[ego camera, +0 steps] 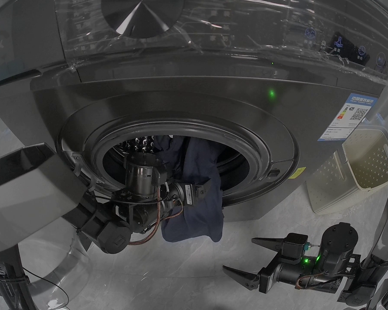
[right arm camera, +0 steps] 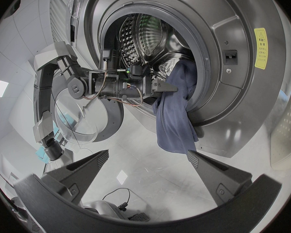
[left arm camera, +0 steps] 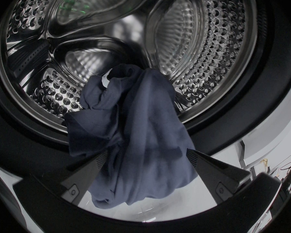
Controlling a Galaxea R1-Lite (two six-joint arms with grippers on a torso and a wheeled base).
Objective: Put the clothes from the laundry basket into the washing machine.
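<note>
A dark blue garment [ego camera: 198,164] hangs over the lower rim of the washing machine [ego camera: 263,151] opening, part inside the drum and part dangling outside toward the floor. My left gripper [ego camera: 194,181] sits at the opening, open, its fingers on either side of the cloth [left arm camera: 142,130] without pinching it. The steel drum [left arm camera: 184,33] lies behind the garment. From the right wrist view the garment [right arm camera: 174,120] droops below the left gripper [right arm camera: 165,88]. My right gripper [ego camera: 239,255] hovers low over the floor in front of the machine, open and holding nothing.
A cream laundry basket [ego camera: 366,160] stands tilted against the machine's right side. The round glass door [ego camera: 60,259] is swung open at the left, beside my left arm. Pale floor [ego camera: 181,272] stretches in front of the machine.
</note>
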